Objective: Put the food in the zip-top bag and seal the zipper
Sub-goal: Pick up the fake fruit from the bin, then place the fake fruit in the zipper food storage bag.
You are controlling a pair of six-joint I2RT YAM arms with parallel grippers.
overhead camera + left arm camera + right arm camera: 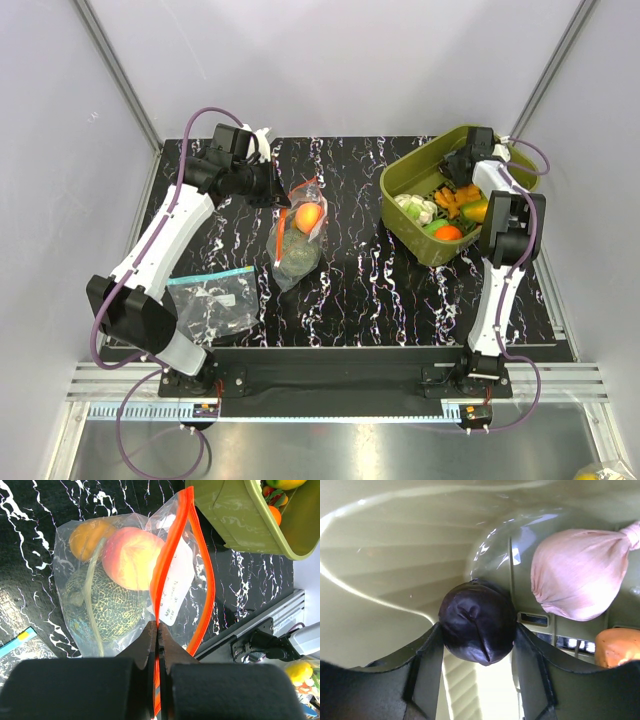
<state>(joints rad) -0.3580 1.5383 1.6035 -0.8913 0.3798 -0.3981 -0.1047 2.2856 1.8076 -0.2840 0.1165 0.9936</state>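
Three foods, orange (86, 537), peach (132, 555) and melon (112, 611), inside bag (296, 240), mid-worktop. Left jaws pinched together on bag's red-orange zipper (168, 565). Right jaws clamped on dark purple fruit (477, 621) inside green tub (398, 183), far right corner.

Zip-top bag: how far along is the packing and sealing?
Done: a peach, an orange and a melon sit inside the bag. In hand: the left gripper pinches the zipper strip, with the mouth open; the right gripper grips a dark purple fruit inside the green tub. Left: bagging that fruit and the tub's other food, then sealing.
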